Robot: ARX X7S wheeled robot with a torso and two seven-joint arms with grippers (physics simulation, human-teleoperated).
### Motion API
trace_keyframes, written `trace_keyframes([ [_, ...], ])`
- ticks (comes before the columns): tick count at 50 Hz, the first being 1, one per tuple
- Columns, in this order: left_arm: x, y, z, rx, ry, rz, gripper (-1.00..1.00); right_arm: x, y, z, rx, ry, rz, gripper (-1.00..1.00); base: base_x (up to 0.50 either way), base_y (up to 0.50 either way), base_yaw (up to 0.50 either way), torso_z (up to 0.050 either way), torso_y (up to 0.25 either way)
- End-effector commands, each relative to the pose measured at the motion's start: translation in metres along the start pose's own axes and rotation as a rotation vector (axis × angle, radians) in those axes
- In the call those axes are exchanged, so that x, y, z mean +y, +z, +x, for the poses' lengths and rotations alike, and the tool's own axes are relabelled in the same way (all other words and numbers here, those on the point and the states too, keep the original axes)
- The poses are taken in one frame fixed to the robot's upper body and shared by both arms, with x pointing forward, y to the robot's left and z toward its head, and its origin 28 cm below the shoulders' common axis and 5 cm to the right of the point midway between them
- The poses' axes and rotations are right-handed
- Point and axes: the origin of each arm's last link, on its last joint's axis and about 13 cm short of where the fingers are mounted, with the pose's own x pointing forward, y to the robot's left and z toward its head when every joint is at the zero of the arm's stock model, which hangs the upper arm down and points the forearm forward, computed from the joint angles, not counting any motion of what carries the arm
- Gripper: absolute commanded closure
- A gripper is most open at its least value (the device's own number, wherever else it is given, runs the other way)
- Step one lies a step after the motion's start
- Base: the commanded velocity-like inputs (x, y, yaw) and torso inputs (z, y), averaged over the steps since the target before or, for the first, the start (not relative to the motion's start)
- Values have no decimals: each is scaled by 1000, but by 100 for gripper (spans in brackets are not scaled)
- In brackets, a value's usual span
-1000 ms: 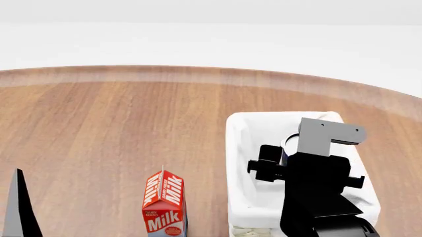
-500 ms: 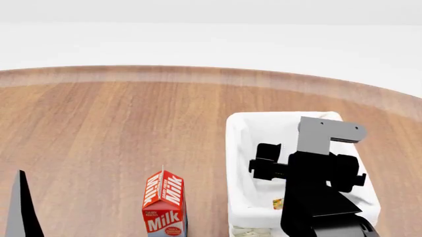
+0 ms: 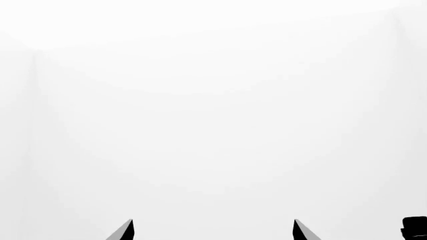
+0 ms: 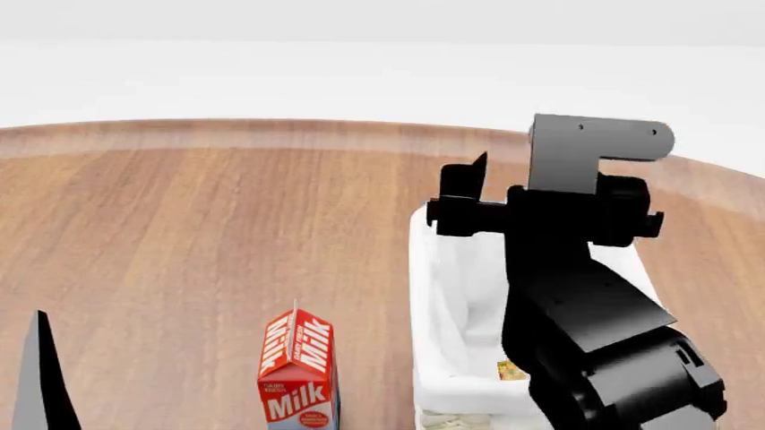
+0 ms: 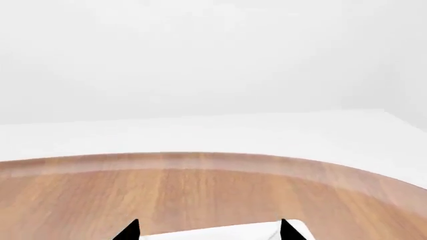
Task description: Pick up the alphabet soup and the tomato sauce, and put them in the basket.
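**Over the basket: right arm blocks the view**

Right gripper [image 4: 478, 184] hangs above the basket [image 4: 433, 269], fingertips spread, nothing between them. Arm hides most of the liner; only a yellow-orange scrap of the alphabet soup [image 4: 511, 369] shows inside, near end. Tomato sauce unseen. Left gripper [image 3: 212, 231]: tips parted, empty. Milk carton [image 4: 296, 369] stands left of the basket.

The basket [image 4: 433, 296] sat on the counter [image 4: 179, 224] near its right edge. The milk carton [image 4: 296, 369] stood to its left, by the near edge.
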Motion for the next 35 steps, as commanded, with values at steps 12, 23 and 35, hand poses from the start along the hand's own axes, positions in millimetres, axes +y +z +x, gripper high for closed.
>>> trace_keyframes([
  [12, 1, 3, 0, -9, 3, 2, -100, 7, 71, -41, -164, 209, -56, -100, 0, 0, 0, 0, 0],
  [23, 0, 3, -1, -10, 2, 36, -100, 8, 78, -69, -179, 349, -155, -100, 0, 0, 0, 0, 0],
  [35, 2, 3, -1, -11, 6, 30, -100, 15, 63, -107, -160, 487, -242, -100, 0, 0, 0, 0, 0],
])
